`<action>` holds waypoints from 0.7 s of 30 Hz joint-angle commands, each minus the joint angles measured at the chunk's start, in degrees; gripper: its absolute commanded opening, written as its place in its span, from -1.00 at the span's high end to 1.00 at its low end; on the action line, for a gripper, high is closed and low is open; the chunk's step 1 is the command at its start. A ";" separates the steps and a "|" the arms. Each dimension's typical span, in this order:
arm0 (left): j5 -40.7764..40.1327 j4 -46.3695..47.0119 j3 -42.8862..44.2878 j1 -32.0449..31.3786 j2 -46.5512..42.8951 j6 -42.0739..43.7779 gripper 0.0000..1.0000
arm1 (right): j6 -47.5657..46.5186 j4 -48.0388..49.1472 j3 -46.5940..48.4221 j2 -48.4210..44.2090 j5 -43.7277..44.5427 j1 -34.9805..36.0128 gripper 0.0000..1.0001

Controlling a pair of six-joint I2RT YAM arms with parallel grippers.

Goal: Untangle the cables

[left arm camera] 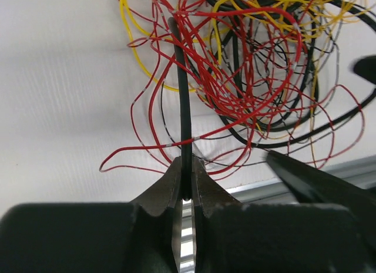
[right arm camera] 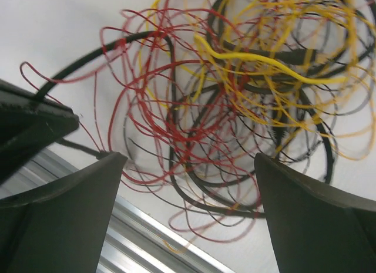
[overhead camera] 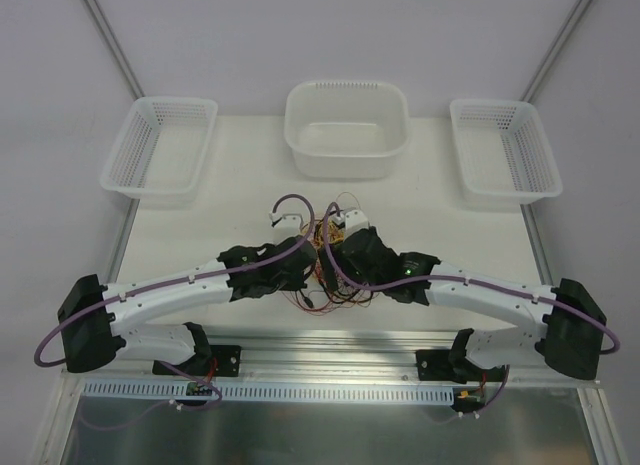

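Lying in one tangled clump, the thin red, yellow and black cables (left arm camera: pixel 252 73) sit on the near middle of the white bench (overhead camera: pixel 440 220), between the two arms' wrists. Their loops cross so thickly that the number of separate wires cannot be told; only the three colours can be counted. A few red strands trail out of the clump toward the near edge.

One thicker black cable (left arm camera: pixel 183 97) runs straight out of the tangle into the left hand (left arm camera: pixel 186 170), whose two fingers are pressed together on it, pinching it at their tips. The right hand (right arm camera: pixel 188 161) hangs just over the same clump with its two fingers spread as wide as they go, the wires showing in the gap between them, and it has hold of nothing.

Along the far side of the bench stand three white plastic containers, well apart from the clump: a mesh-sided basket on the left (overhead camera: pixel 128 145), a smooth-walled tub in the middle (overhead camera: pixel 345 86), and a second mesh-sided basket on the right (overhead camera: pixel 541 150).
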 commanded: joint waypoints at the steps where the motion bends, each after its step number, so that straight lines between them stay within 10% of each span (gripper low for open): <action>1: 3.50 0.02 3.39 0.28 -3.70 2.64 1.00 | -2.06 7.09 4.14 5.16 -4.17 0.15 -0.99; 7: 7.81 0.11 4.18 0.28 -10.10 3.96 1.00 | -0.31 8.67 5.39 14.83 -3.03 -1.87 -0.70; 16: 9.05 0.11 4.36 0.36 -24.34 5.98 1.00 | 6.20 7.99 -4.01 11.43 -1.54 -11.01 0.99; 21: 4.92 0.02 4.80 0.36 -32.61 7.12 1.00 | 7.61 3.42 -7.10 5.01 0.74 -16.45 0.99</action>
